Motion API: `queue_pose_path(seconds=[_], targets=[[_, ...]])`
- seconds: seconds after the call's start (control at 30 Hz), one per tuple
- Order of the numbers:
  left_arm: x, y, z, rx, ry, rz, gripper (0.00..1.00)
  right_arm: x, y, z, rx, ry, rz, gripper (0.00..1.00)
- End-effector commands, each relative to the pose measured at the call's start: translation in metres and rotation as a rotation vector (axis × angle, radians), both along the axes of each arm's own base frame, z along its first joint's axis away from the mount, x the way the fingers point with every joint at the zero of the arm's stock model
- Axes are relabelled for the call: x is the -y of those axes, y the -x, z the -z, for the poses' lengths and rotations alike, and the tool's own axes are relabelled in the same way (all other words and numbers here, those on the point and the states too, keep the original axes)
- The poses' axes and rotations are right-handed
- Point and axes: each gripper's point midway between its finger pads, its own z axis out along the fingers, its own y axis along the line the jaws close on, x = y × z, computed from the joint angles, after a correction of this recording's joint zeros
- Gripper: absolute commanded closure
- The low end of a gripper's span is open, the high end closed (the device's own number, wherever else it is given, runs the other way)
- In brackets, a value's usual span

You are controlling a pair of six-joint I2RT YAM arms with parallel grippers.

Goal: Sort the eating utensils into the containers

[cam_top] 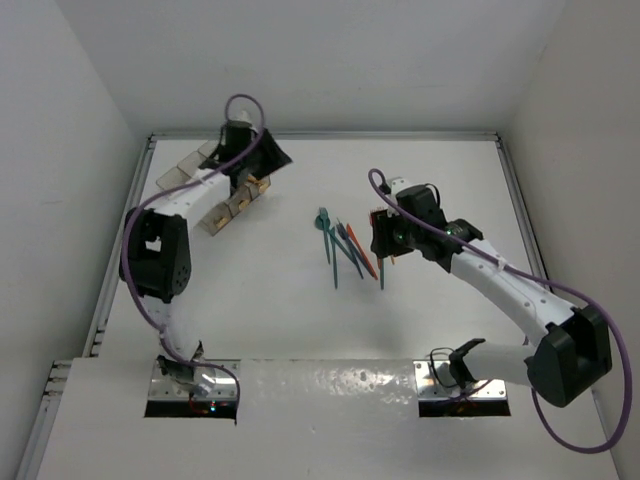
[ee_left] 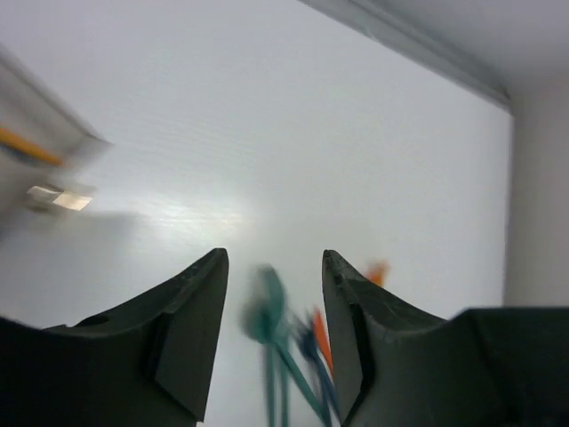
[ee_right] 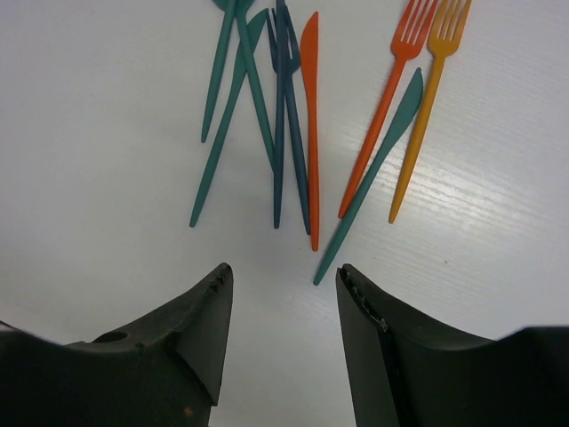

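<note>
The eating utensils [cam_top: 342, 250] lie loose in a small cluster mid-table. My right gripper [cam_top: 384, 246] hovers at their right edge. In its wrist view the right gripper [ee_right: 283, 271] is open and empty, and teal pieces [ee_right: 233, 107], blue forks [ee_right: 286, 98], an orange knife [ee_right: 310, 116], an orange fork [ee_right: 387, 107], a teal knife [ee_right: 373, 173] and a yellow fork [ee_right: 424, 116] lie just beyond the tips. My left gripper [cam_top: 275, 157] is at the back left over the clear container [cam_top: 178, 172]. It stands open with nothing in it [ee_left: 275, 258]. The blurred container [ee_left: 44, 142] holds something orange.
White walls enclose the table on three sides, with a raised rail [cam_top: 120, 250] along the left edge and another [cam_top: 520, 200] on the right. Both arm bases sit on the near ledge [cam_top: 330, 400].
</note>
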Motion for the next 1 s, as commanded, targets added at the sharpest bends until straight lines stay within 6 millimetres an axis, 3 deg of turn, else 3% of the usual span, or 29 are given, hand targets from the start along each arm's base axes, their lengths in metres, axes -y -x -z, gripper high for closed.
queue_pose_path(seconds=[0.0,0.17,0.33,0.77,0.97], targets=[[0.076,0.043,-0.007,0.095,0.078,0.262,0.57,0.003,0.001,-0.008,0.036,-0.024,0.016,0.5],[0.101,0.083,0.048,-0.001,0.063,0.37,0.63,0.005,0.011,-0.007,0.048,-0.044,0.008,0.51],[0.112,0.097,0.079,-0.043,0.035,0.422,0.69,0.001,0.021,-0.006,0.044,-0.079,-0.033,0.51],[0.121,0.098,0.133,-0.124,0.026,0.452,0.72,0.002,0.027,-0.002,0.043,-0.083,-0.042,0.51],[0.124,0.092,0.143,-0.114,0.013,0.467,0.72,0.001,0.029,0.001,0.032,-0.081,-0.056,0.51]])
